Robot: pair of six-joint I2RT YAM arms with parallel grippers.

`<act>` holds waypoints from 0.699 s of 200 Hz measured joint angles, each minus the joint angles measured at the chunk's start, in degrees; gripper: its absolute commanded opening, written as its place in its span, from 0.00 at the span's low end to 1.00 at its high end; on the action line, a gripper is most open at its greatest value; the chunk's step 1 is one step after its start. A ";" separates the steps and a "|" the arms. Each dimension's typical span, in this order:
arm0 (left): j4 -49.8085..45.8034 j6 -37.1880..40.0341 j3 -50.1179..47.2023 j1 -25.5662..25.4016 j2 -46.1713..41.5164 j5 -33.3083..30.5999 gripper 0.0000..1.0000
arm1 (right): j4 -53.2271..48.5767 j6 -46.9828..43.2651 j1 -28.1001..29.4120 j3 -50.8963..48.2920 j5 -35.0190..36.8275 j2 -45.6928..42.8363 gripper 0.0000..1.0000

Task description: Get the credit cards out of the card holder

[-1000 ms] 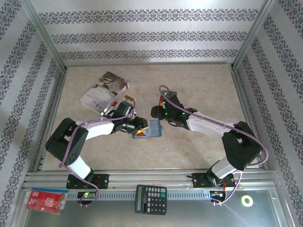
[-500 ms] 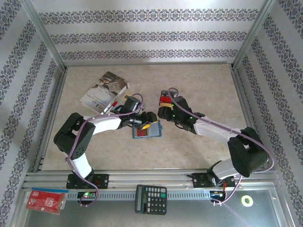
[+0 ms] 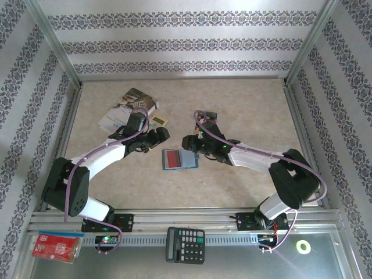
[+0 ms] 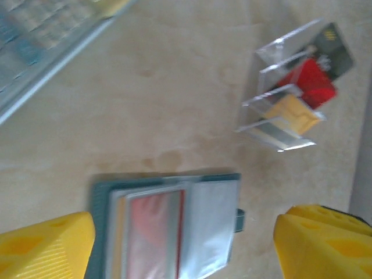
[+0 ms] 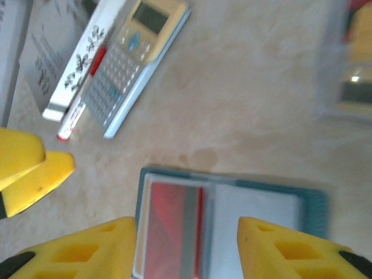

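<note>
The blue card holder [image 3: 179,158] lies open and flat on the table, a red credit card [image 3: 171,158] under its clear left sleeve. In the left wrist view the card holder [image 4: 165,229] sits below and between my wide yellow fingers [image 4: 46,244], with the left gripper [image 4: 183,247] open and empty. My left gripper [image 3: 158,136] hovers just up-left of it. My right gripper [image 3: 189,143] is above its far edge, open, the red card [image 5: 174,226] seen between its fingers [image 5: 87,250]. Black, red [image 4: 314,84] and gold cards stand in a clear rack [image 4: 273,52].
A silver-gold calculator [image 5: 133,58] and a pen lie beside a booklet [image 3: 125,109] at the back left. The clear rack [image 3: 204,118] is partly hidden behind the right arm. A black calculator [image 3: 185,244] and a red packet [image 3: 55,245] rest on the near rail.
My left gripper has opened and drawn back up-left off the card holder, which now lies flat. My right gripper is still near the holder's far edge.
</note>
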 measured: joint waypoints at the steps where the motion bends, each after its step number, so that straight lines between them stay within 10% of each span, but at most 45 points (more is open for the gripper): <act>1: -0.09 0.07 -0.07 0.00 0.00 -0.07 0.90 | 0.07 0.04 0.07 0.07 -0.09 0.17 0.46; 140: -2.40 1.14 -3.21 -0.02 -3.48 -1.92 0.98 | -2.29 3.61 2.84 4.59 -6.43 11.72 0.35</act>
